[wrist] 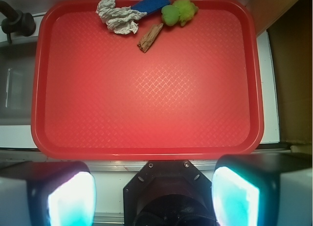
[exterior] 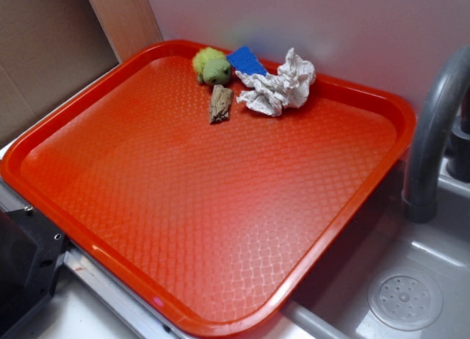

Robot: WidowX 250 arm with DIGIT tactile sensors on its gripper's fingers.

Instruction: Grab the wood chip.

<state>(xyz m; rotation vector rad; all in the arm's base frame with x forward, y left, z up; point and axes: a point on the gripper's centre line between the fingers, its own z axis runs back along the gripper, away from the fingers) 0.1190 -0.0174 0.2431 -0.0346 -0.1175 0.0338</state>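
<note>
The wood chip [exterior: 220, 103] [wrist: 150, 37], a small rough brown-grey chunk, lies on the red tray [exterior: 220, 207] [wrist: 146, 99] near its far edge. It rests between a crumpled white paper towel [exterior: 279, 86] [wrist: 117, 15] and a yellow-green fuzzy lump [exterior: 211, 66] [wrist: 178, 11]. My gripper [wrist: 153, 196] is open, its two pale fingers [wrist: 72, 199] spread wide at the near side of the tray, well away from the chip. Nothing sits between them. The gripper does not show in the exterior view.
A blue sponge [exterior: 246, 60] [wrist: 151, 1] lies at the tray's far rim behind the chip. A grey faucet [exterior: 433, 133] and a sink with its drain [exterior: 404, 301] stand to one side. The arm's black base [wrist: 168, 192] sits below the gripper, a brown panel [exterior: 44, 53] beyond the tray.
</note>
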